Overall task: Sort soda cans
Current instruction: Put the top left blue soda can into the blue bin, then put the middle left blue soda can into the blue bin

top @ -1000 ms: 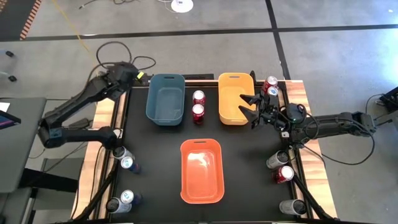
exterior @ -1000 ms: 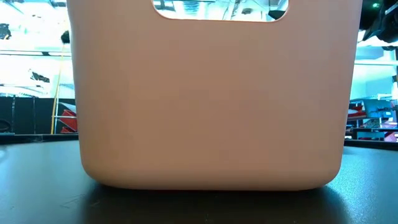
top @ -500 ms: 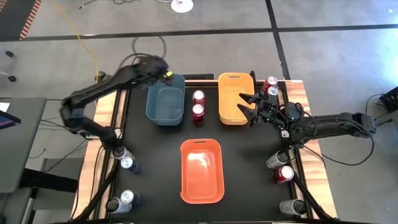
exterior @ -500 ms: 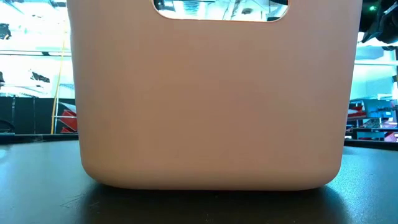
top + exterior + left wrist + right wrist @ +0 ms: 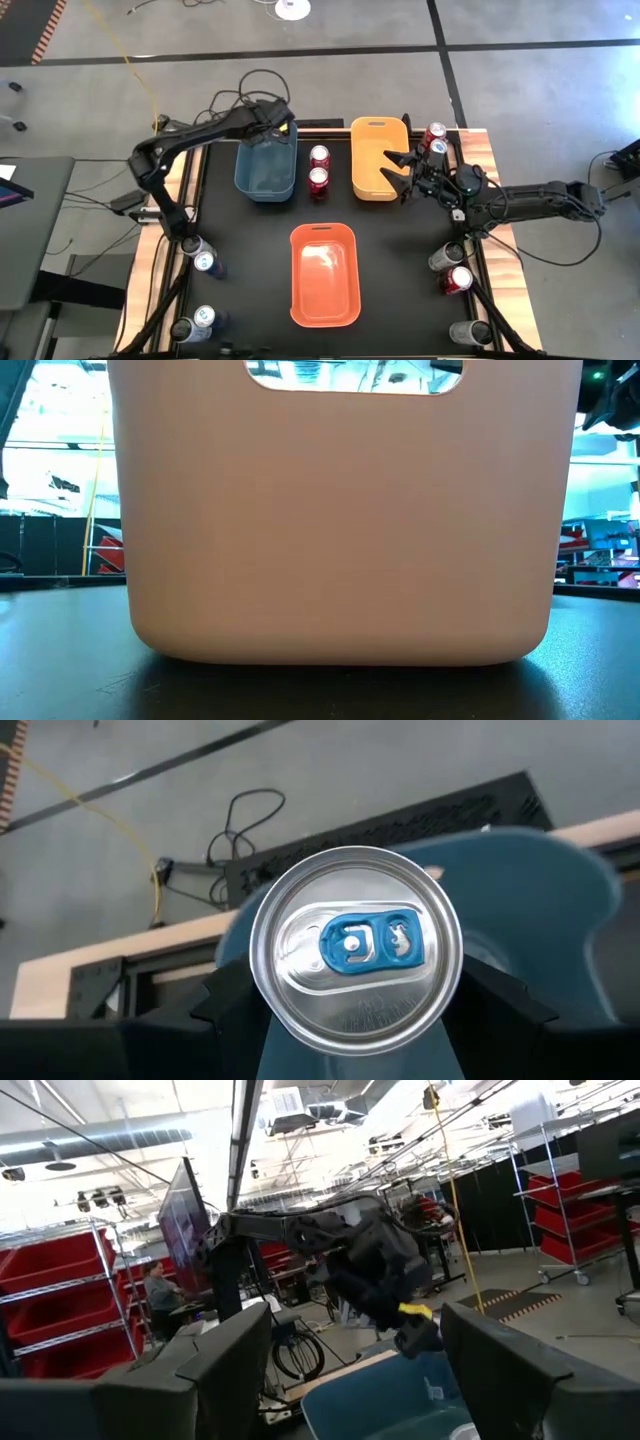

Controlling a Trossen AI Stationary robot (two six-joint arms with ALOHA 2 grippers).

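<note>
Left tool [image 5: 272, 128] has swung over the blue bin [image 5: 264, 175]; wrist view alone shows it grasping a can [image 5: 355, 960]

Industrial robotics lab or workshop, metal racks [image 5: 60, 1295] of red storage bins [image 5: 575, 1190], exposed ceiling ducting [image 5: 300, 1122], concrete floor [image 5: 540, 25], loose cables [image 5: 250, 82], seated person [image 5: 160, 1292] behind

Bright, even overhead light; soft shadows; glare on the can lid [image 5: 355, 955]; orange bin [image 5: 340, 510] blurred close up.

Blue-tabbed can [image 5: 355, 956] above blue bin [image 5: 262, 172]
</note>
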